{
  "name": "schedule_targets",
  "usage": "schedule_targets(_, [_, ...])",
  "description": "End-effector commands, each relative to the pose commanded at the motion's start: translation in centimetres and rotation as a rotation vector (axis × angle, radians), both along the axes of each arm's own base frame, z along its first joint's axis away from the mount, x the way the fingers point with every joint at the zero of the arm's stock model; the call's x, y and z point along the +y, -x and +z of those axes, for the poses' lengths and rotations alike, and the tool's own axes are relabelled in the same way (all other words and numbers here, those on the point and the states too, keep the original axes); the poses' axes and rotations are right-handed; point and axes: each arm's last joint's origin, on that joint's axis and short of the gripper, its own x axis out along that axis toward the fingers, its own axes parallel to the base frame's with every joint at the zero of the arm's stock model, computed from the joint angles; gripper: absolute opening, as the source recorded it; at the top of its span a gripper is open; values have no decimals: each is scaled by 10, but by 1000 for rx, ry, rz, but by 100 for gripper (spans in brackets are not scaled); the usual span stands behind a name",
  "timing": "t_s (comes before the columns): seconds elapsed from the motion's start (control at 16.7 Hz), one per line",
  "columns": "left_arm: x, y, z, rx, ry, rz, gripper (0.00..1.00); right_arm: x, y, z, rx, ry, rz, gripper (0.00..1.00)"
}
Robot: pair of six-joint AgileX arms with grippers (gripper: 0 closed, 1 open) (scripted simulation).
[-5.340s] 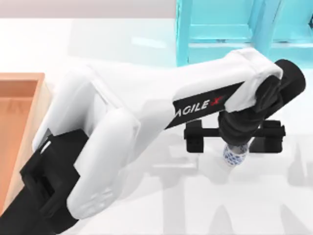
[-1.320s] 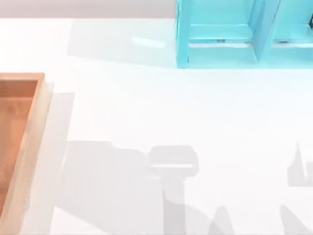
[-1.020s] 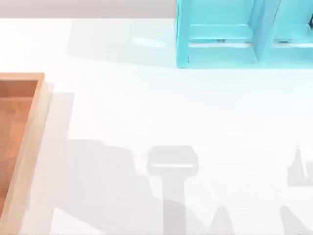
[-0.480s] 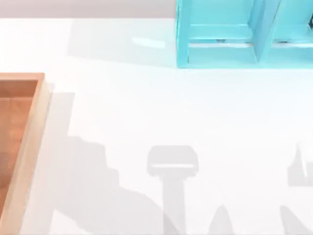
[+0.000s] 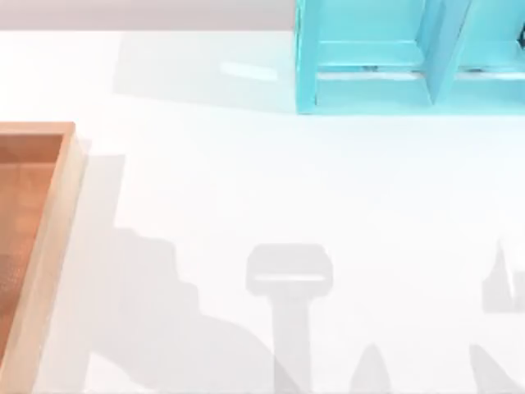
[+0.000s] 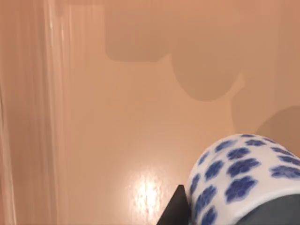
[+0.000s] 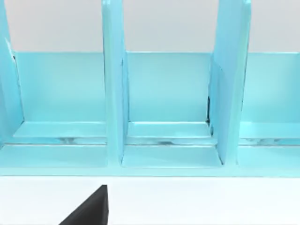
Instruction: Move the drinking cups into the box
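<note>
The white cup with blue flowers [image 6: 243, 176] hangs over the orange-brown floor of the box [image 5: 37, 246], pinched in the left gripper's jaws (one dark finger [image 6: 176, 208] touches its side). In the top view the box sits at the counter's [image 5: 271, 189] left edge, its tan right wall facing a wide bare stretch. The turquoise shelf unit [image 5: 385, 57] stands at the far right, and the right gripper [image 7: 89, 208] waits near it, its jaws' state impossible to tell.
</note>
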Motion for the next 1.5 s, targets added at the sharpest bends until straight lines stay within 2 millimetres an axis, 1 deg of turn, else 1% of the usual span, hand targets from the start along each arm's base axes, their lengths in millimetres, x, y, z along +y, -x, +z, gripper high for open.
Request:
schedule_targets(0.36, [0,0,0,0,0,0,98,0,0,0,0,0,0,100])
schedule_targets(0.42, [0,0,0,0,0,0,100,0,0,0,0,0,0,100])
schedule_targets(0.9, [0,0,0,-1,0,0,100,0,0,0,0,0,0,100])
schedule_targets(1.02, [0,-1,4,0,1,0,100,0,0,0,0,0,0,100])
schedule_targets(1.2, [2,-5,27,1,3,1,100,0,0,0,0,0,0,100])
schedule_targets(1.5, [2,-4,81,4,2,1,100,0,0,0,0,0,0,100])
